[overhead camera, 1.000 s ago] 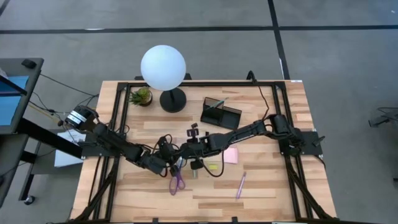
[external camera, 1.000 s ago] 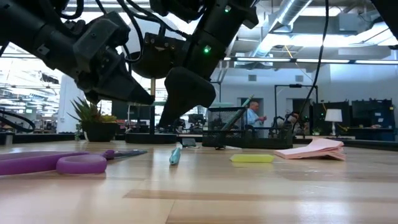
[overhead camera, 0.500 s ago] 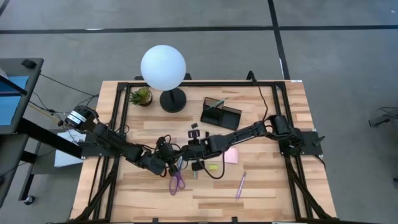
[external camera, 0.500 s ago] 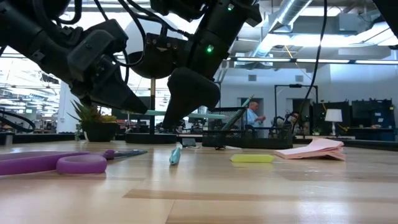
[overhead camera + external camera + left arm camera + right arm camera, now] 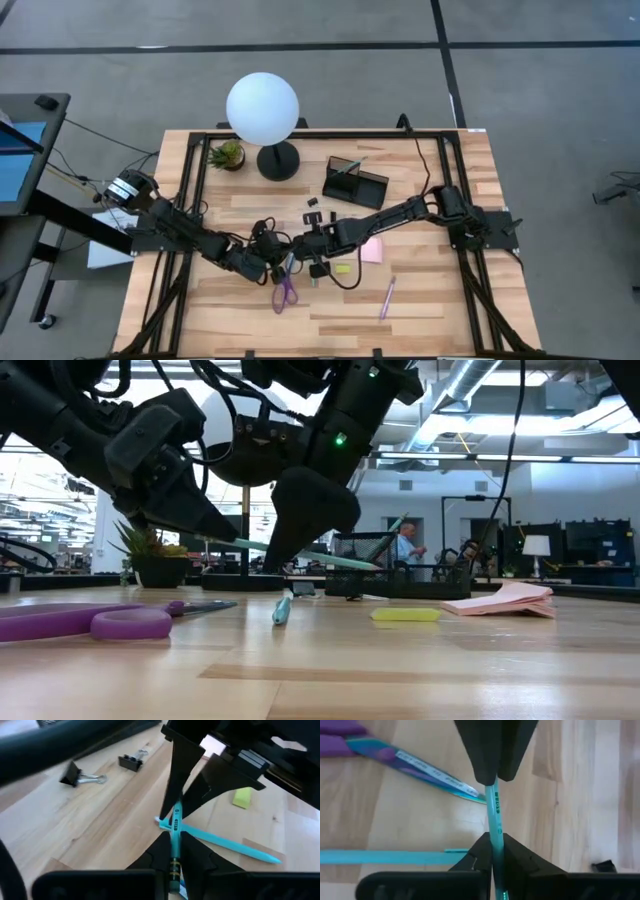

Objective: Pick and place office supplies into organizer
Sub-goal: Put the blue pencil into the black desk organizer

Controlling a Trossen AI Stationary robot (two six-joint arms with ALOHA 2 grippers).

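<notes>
We read this as a handover. Just left of centre in the high view, both claws pinch one thin teal pen [image 5: 496,815], which hangs clear of the table. The left gripper [image 5: 172,854] is closed narrow on one stretch of it and the right gripper [image 5: 495,845] on another. The right arm reaches in from the organizer's side, so we judge it better placed to carry the pen on.

The organizer [image 5: 356,181] sits upper right of centre, well apart from the pen.

Counting the supplies:
- three teal pens: one held, one lying on the table [image 5: 230,842], one that looks already stowed in the organizer
- one pink-purple pen [image 5: 387,297]
- one pair of scissors [image 5: 286,291]
- one sticky pad [image 5: 371,250]
- one yellow piece [image 5: 342,268]
- two black clips [image 5: 80,774]
</notes>
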